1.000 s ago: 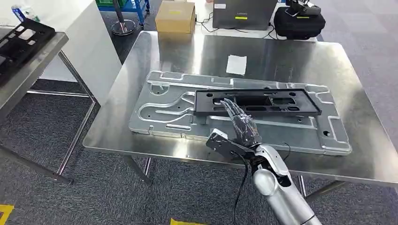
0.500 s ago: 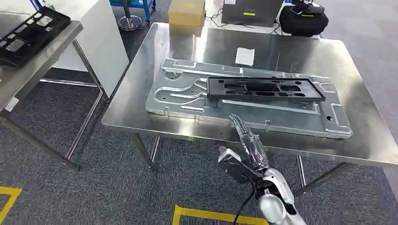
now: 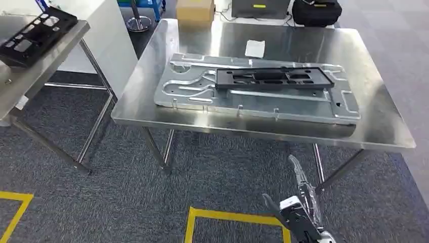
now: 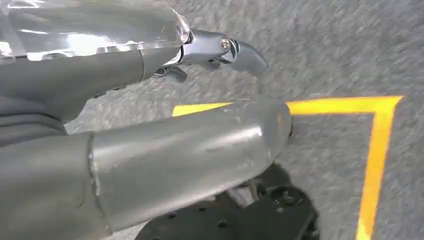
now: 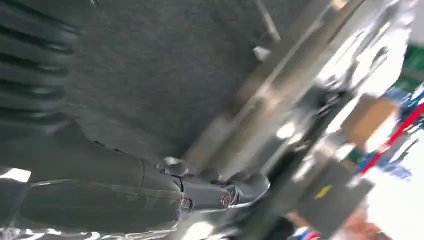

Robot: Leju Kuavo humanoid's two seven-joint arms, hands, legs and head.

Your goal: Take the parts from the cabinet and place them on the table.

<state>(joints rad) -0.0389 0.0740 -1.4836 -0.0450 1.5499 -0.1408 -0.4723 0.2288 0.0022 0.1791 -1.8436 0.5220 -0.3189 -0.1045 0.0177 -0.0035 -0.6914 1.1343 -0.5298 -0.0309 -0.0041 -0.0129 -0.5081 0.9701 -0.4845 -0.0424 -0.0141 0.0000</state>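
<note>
Since the earlier frames the right hand [image 3: 302, 202] has left the black part and dropped below the table edge; it now hangs over the carpet at 5 o'clock in the head view, fingers straight and apart, holding nothing. The whole picture has also shifted, so the camera has moved.

Left to right in the head view:
- At 10 o'clock, a side table [image 3: 30, 76] carries a black tray [image 3: 35, 35].
- At centre, the steel table [image 3: 384, 126] bears a large grey metal plate [image 3: 192, 96]. The black part [image 3: 273, 78] lies flat on top of that plate, toward its far right half.
- At 12 o'clock, a white paper slip [image 3: 254, 48] lies on the table beyond the plate; a cardboard box [image 3: 195, 10] sits on a white surface past the far edge.
- Yellow floor tape [image 3: 232, 218] runs at 6 o'clock.

The left hand [image 4: 150, 100] appears in its wrist view over carpet, fingers extended, nothing in them.
</note>
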